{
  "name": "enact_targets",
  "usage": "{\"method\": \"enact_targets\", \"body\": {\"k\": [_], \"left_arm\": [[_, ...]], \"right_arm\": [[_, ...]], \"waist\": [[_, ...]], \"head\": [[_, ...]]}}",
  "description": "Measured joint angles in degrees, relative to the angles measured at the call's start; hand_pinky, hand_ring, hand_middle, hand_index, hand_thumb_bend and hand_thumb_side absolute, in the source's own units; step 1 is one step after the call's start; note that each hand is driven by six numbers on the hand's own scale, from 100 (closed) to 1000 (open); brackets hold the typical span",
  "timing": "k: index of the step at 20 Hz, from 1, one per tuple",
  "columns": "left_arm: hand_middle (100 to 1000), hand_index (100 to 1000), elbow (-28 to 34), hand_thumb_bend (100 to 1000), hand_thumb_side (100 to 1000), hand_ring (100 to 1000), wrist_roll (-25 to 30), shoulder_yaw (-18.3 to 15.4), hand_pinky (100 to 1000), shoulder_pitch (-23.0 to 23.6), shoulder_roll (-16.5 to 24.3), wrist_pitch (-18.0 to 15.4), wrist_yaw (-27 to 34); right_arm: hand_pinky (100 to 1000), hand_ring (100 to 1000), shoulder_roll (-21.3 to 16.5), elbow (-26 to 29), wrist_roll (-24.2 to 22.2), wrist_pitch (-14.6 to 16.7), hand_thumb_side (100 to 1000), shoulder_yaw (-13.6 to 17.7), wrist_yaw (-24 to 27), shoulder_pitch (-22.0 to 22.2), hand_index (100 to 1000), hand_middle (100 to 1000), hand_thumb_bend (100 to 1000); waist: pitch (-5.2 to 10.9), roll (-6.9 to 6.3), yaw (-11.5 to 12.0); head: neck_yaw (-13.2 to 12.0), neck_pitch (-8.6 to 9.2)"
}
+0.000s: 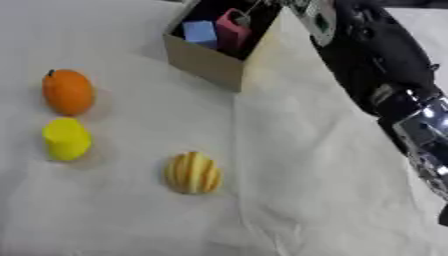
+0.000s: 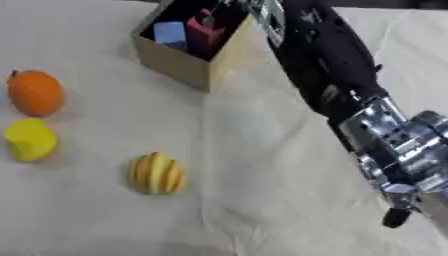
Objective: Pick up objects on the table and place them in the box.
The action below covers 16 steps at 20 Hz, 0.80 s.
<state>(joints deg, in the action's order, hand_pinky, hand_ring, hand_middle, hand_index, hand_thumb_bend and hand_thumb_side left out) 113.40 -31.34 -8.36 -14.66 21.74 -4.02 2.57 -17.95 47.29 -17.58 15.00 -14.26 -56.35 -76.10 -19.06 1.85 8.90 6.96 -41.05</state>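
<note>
Left eye view shows the cardboard box (image 1: 206, 62) at the top centre of the cloth-covered table (image 1: 306, 190), already holding a blue block (image 1: 200, 33) and a red block (image 1: 233, 29) side by side. Three things remain out on the cloth, all well apart from the box: an orange fruit (image 1: 68, 92) at the left, a yellow cup-shaped piece (image 1: 66, 138) just below it, and a yellow ribbed, striped object (image 1: 192, 173) lower down toward the middle (it may be a toy squash or shell, I cannot tell which).

Reaching in from the right side, the right arm (image 2: 328, 65) stretches up to the box's open top, its end out over the opening, past the near rim. The right hand (image 2: 267, 17) is mostly cut off by the picture's upper edge, so I cannot tell whether its fingers are spread or curled, nor whether anything is in them. The left hand shows in neither view.

My reading is that this is the placing step, at or just over the box, with roughly two of five things done. The next move, as I judge it, calls for the arm to draw clear of the box wall without knocking it, then cross to one of the three remaining things; the ribbed object lies nearest the arm's side.
</note>
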Motion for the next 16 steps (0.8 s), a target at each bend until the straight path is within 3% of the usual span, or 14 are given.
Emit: {"method": "enact_targets", "body": {"k": [1,3,5,6,10,16], "left_arm": [[602,782,0.00,388,575,636,0.00,0.00,714,0.00,0.00,0.00,-0.01],[602,782,0.00,387,571,636,0.00,0.00,715,0.00,0.00,0.01,-0.08],[602,782,-0.01,383,568,635,0.02,0.00,715,0.00,0.17,0.10,-0.36],[601,782,-0.03,377,567,635,0.09,0.00,715,-0.04,0.63,0.21,-0.58],[601,783,-1.02,369,559,633,1.27,0.95,716,-0.98,4.03,1.41,-2.05],[620,807,-5.87,395,555,652,5.48,6.15,740,-5.19,11.63,4.74,-6.43]], "right_arm": [[909,814,-0.13,1.11,0.67,-0.61,145,0.39,0.71,0.00,883,710,100],[906,806,-1.02,3.52,2.12,-1.05,309,0.46,2.28,0.12,869,690,100],[907,799,-2.78,6.16,3.71,-0.47,298,-0.20,3.84,1.23,868,684,100],[907,795,-3.85,7.46,4.52,0.08,359,-0.63,4.64,2.16,867,685,100],[906,777,-8.05,12.59,7.64,2.91,448,-1.64,7.76,6.70,868,681,100],[910,748,-14.06,20.72,12.67,7.75,510,-0.36,12.80,14.78,861,710,100]], "waist": [[0.06,-0.01,-0.11],[0.31,-0.01,-0.33],[0.60,-0.01,-0.57],[0.71,-0.04,-0.71],[1.23,-0.80,-1.43],[1.81,-2.56,-2.90]], "head": [[-0.21,-0.08],[-0.70,-0.28],[-1.25,-0.37],[-1.50,-0.59],[-2.50,-1.34],[-3.68,-2.30]]}}
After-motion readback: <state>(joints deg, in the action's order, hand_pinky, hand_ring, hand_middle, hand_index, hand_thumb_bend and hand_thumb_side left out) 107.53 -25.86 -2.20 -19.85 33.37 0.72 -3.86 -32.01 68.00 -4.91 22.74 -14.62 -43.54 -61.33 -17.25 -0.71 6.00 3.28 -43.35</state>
